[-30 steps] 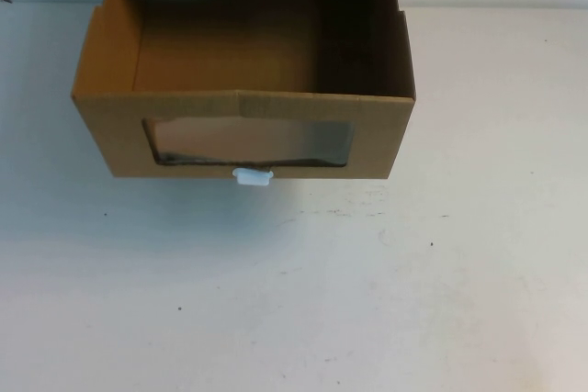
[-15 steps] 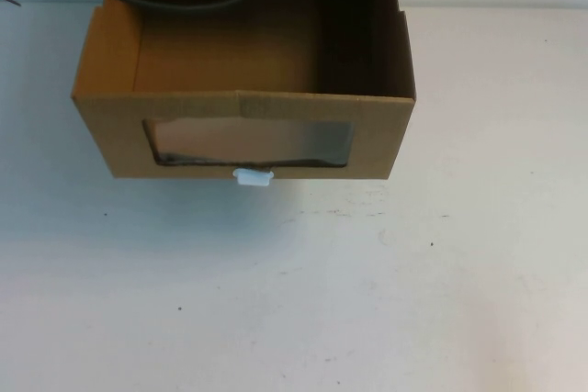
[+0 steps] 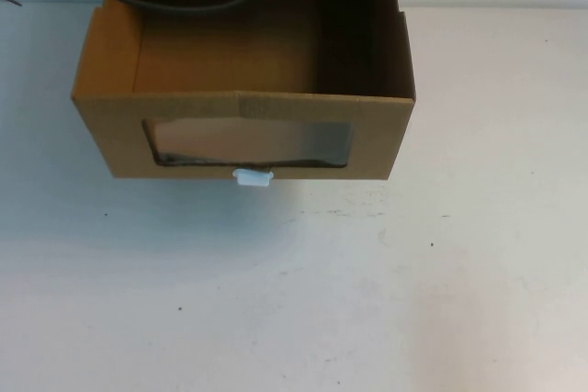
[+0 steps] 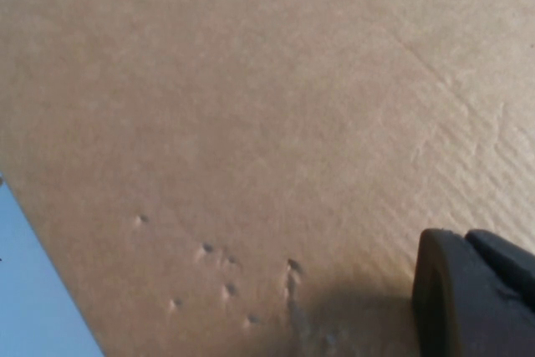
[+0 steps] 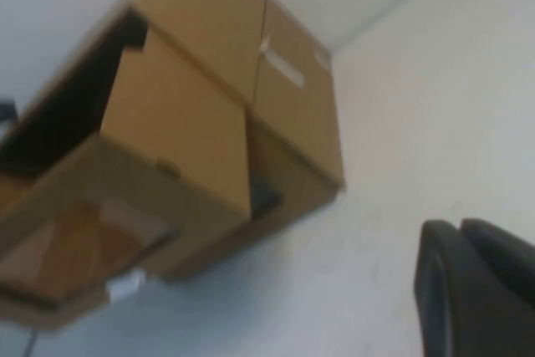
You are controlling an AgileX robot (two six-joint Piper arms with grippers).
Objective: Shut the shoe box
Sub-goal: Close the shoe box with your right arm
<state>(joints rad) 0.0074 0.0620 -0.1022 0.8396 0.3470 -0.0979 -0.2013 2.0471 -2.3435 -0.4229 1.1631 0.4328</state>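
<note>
The left gripper (image 4: 472, 298) shows only in its own wrist view, as one dark finger right up against a wall of brown cardboard that fills the picture; whether its jaws are spread or pressed together cannot be told. The right gripper (image 5: 476, 290) likewise shows only as a dark finger in its wrist view, above the white table (image 5: 401, 148) and apart from the box; its state cannot be told either. Neither gripper appears in the high view.

The shoe box (image 3: 243, 89) sits at the far side of the table (image 3: 367, 300), left of centre. Its drawer is pulled out toward the near side, open at the top. The clear window (image 3: 248, 142) is in the front panel, with the small white pull tab (image 3: 252, 177) just below it. A black cable (image 3: 184, 2) curves across the far part of the box.
</note>
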